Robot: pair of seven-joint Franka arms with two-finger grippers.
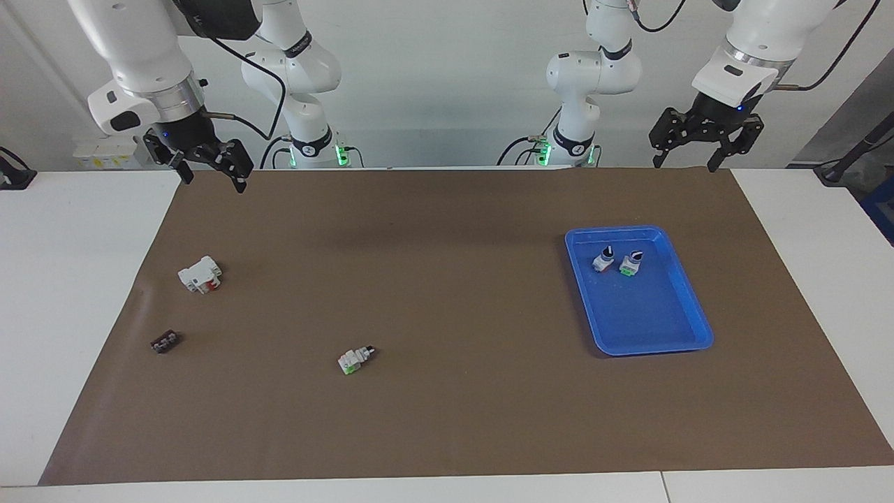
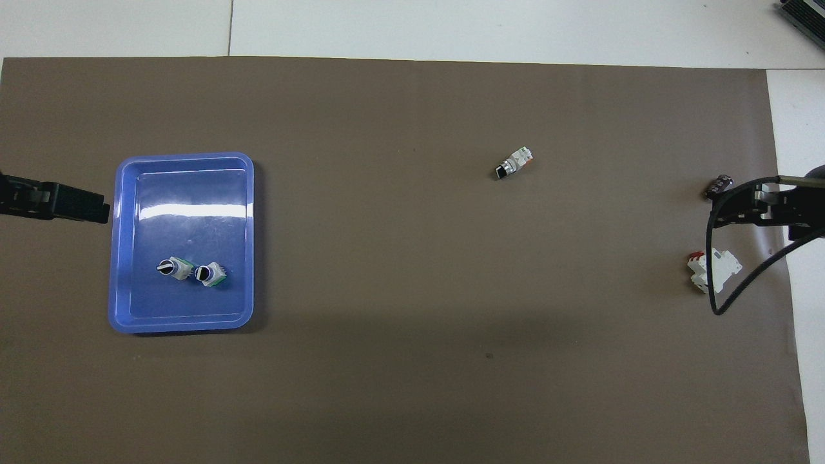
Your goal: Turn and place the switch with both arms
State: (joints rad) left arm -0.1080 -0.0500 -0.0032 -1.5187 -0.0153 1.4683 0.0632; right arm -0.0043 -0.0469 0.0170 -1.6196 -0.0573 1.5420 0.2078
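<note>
Both grippers' spread fingers, plain only facing; switch point(image 1: 355, 360) untouched.

Both arms were glossy white with grey-black joint bands, silver wrist collars and black cables. The left gripper point(image 1: 693, 150) and right gripper point(image 1: 209, 166) were black; green lights glowed at both bases.

From above, the switch point(image 2: 514, 162) lies on its side on the brown mat point(image 2: 412, 361) of the tabletop, well apart from the blue tray point(image 2: 121, 258) at my left arm's end. Two more switches point(image 2: 192, 270) stand side by side in that tray. My left pincer point(image 2: 64, 203) shows just beside the tray's edge. My right pincer point(image 2: 751, 206) hangs near the white block with a red part point(image 2: 714, 270) and the black terminal strip point(image 2: 718, 186).
</note>
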